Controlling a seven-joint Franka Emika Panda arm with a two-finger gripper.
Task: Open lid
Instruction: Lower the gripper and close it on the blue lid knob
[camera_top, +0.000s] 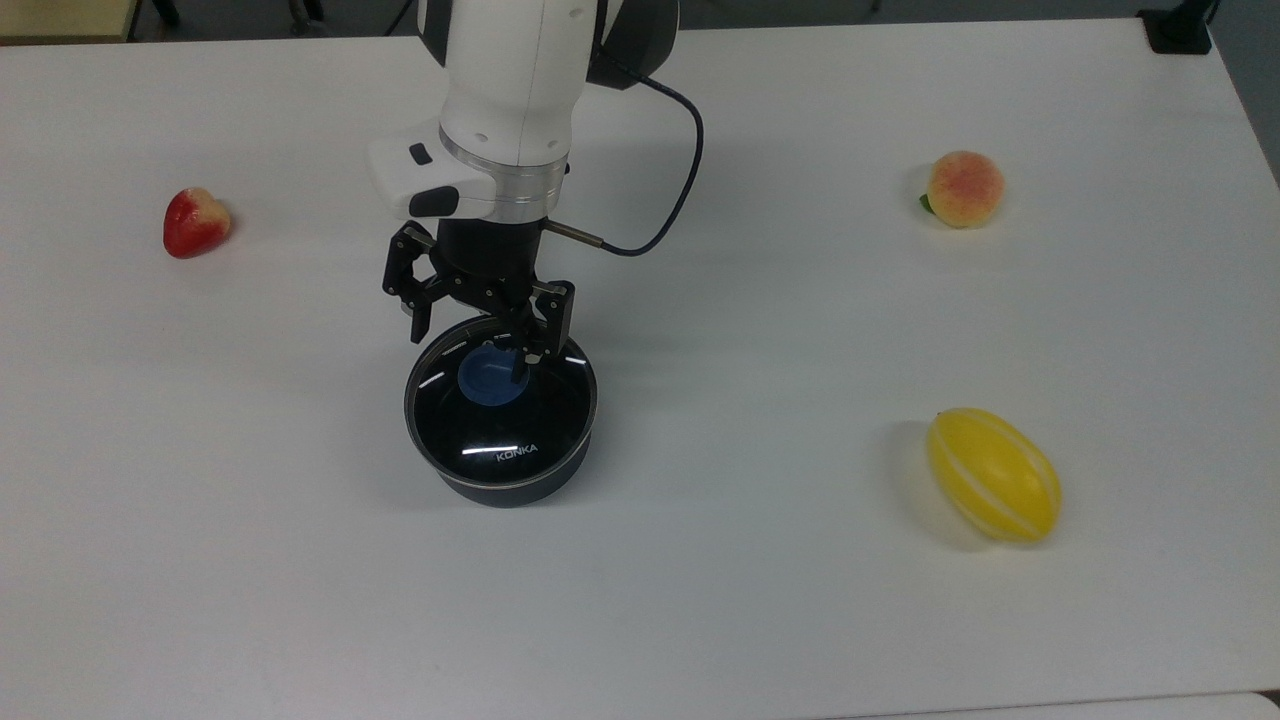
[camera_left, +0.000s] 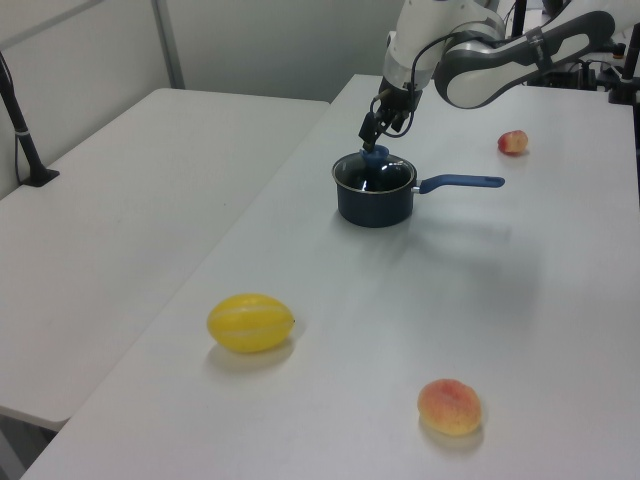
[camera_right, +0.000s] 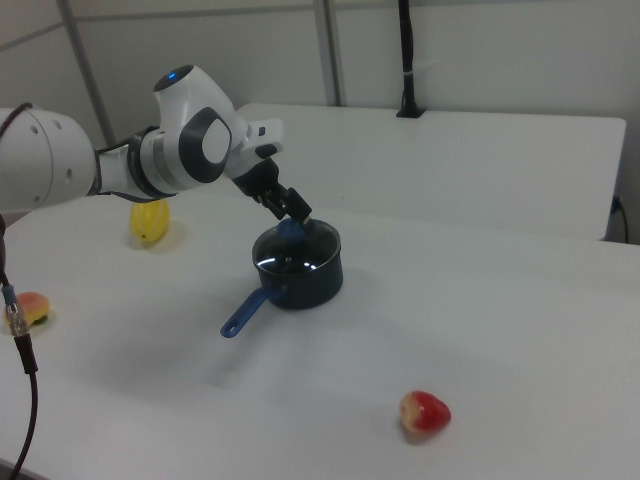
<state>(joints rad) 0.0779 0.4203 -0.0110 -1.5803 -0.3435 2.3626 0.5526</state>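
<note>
A: The lid (camera_top: 500, 410) is sitting flat on the black saucepan (camera_top: 510, 482), a little left of the table (camera_top: 760, 600) centre in the top view, with its blue knob (camera_top: 492, 376) poking up in the middle. Nothing is lifted yet.

B: And the gripper (camera_top: 470, 345) is hovering right over that knob, coming in from the lid's 12 o'clock in the top view. What's worrying you here?

A: Alignment. One finger (camera_top: 521, 360) is showing across the knob's 2 o'clock edge while the other is hanging out past the rim at 10 o'clock. If the gripper drops like that, I'd say a fingertip is landing on the knob or the glass instead of straddling it, and the pan could get shoved along the table.

B: A closing pinch that's off-centre could slip off the knob too, and a half-caught glass lid could tilt and clatter back down.

A: Right. As for the fingers, they're spread wide, wider than the knob, and holding nothing. Whether that nearer tip is touching the knob, I can't tell.

B: Further out, the blue handle (camera_left: 460, 182) is pointing away at the pan's 12 o'clock in the top view, under the arm. The strawberry (camera_top: 195, 222) is sitting at 10 o'clock, the peach (camera_top: 964, 188) at 2 and the yellow melon (camera_top: 993, 474) at 3, all well apart.
</note>
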